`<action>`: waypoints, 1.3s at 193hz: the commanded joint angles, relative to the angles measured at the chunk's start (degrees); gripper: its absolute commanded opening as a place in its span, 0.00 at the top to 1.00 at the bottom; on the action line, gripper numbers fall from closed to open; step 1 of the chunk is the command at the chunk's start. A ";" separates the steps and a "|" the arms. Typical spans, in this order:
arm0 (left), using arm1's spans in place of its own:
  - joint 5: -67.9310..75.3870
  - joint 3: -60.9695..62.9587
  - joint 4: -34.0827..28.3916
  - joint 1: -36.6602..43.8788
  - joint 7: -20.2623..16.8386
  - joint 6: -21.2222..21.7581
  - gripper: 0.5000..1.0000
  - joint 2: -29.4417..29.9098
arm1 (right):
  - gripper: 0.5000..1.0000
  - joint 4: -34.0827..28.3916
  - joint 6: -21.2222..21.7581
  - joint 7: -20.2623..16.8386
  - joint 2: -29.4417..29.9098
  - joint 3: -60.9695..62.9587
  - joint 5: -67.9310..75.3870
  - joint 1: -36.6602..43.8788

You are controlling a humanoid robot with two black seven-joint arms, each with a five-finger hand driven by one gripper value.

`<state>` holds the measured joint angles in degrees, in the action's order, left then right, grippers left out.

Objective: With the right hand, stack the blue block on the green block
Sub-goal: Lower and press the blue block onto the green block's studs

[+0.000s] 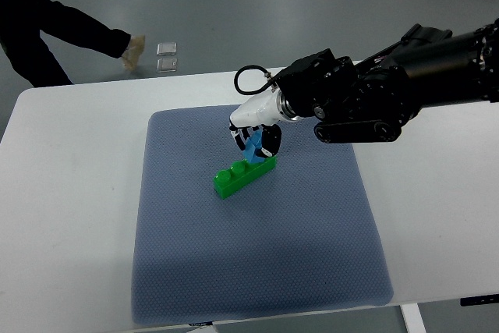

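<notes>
The small blue plastic block (pixel 253 149), clasped in the fingers (pixel 269 143) of the right hand (pixel 257 134), hovers tilted just above the studded green plastic brick (pixel 244 175) beneath them on the grey mat (pixel 257 255), so placement is underway and calls for levelling, lowering and pressing down.

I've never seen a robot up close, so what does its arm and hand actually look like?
The right arm is bulky and black, built from chunky jointed segments. At the wrist it narrows to a glossy white cuff, where a thin black cable loops out. The right robot hand has white-and-black fingers. No left arm shows.
</notes>
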<state>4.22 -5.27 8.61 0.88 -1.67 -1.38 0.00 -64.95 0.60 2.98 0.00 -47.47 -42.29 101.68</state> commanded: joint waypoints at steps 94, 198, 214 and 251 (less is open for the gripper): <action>0.00 0.00 0.00 0.00 0.00 -0.03 0.00 0.00 | 0.74 0.00 -0.17 0.10 0.00 0.54 0.10 -1.22; 0.00 0.00 0.00 0.00 0.00 -0.03 0.00 0.00 | 0.74 0.00 -1.48 0.18 0.00 0.71 0.45 -2.28; 0.00 0.00 0.00 0.00 0.00 -0.03 0.00 0.00 | 0.74 0.00 -2.01 0.18 0.00 0.71 0.54 -2.28; 0.00 0.00 0.00 0.00 0.00 -0.03 0.00 0.00 | 0.74 0.09 -2.63 0.10 0.00 0.89 0.63 -2.45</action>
<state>4.22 -5.27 8.61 0.88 -1.67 -1.38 0.00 -64.94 -1.56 3.17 0.00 -46.63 -41.69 99.33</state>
